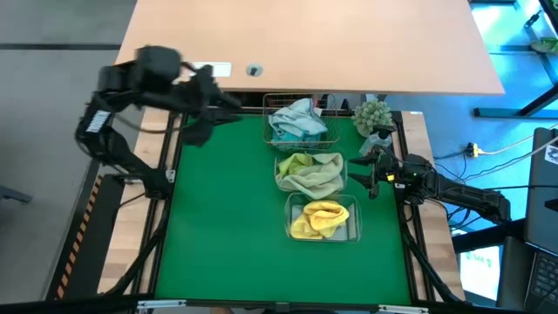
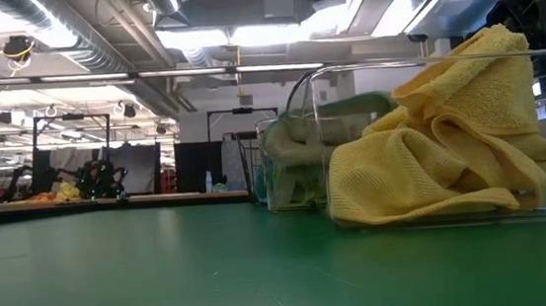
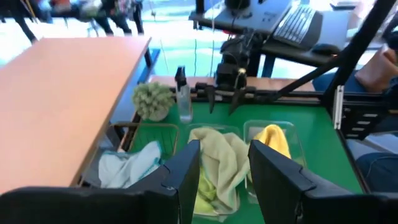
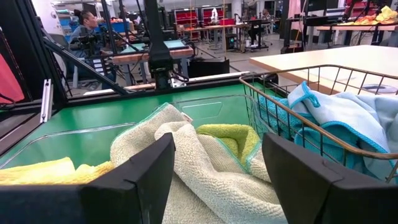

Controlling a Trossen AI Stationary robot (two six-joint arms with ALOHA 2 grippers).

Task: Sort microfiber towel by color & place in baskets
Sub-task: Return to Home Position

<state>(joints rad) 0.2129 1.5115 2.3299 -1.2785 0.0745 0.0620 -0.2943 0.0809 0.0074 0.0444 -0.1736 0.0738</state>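
Three baskets stand in a row on the green mat. The far copper wire basket (image 1: 301, 122) holds blue towels (image 4: 348, 118). The middle clear tub (image 1: 310, 173) holds pale green towels (image 4: 205, 155). The near clear tub (image 1: 323, 219) holds yellow towels (image 2: 442, 158). My left gripper (image 1: 228, 103) hangs open above the mat's far left corner, away from the baskets (image 3: 227, 180). My right gripper (image 1: 362, 173) is open, level at the right side of the middle tub, pointing toward it (image 4: 217, 186). Neither holds anything.
A small potted plant (image 1: 373, 115) and a clear bottle (image 3: 182, 96) stand at the mat's far right corner, next to the wire basket. A wooden table (image 1: 305, 44) lies beyond the far edge. The mat's left half (image 1: 218, 218) is bare green.
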